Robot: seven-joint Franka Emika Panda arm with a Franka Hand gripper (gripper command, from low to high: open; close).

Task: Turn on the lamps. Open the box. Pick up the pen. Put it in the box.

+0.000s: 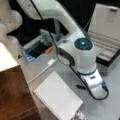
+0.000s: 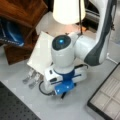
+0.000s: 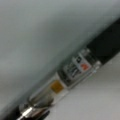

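My gripper [image 2: 63,94] is lowered to the tabletop in both front views, with the arm's wrist covering its fingers. One end of the slim black pen [image 1: 80,87] pokes out from under the hand on a front view's left. In the wrist view the pen [image 3: 75,70] fills the picture diagonally: black barrel at upper right, clear labelled section in the middle, metal tip at lower left. The box [image 1: 108,47] stands open at the upper right with its lid [image 1: 107,18] raised and its compartments [image 2: 107,96] showing. A lamp shade [image 2: 68,10] glows.
A white spiral-bound pad [image 1: 57,97] lies just left of the hand, with a white cable [image 1: 42,71] beyond it. A dark tray [image 1: 37,51] with blue and orange bits sits at the back. Wooden furniture [image 2: 20,15], small metal pieces [image 2: 31,78] and a black perforated mat [image 2: 15,107] surround the area.
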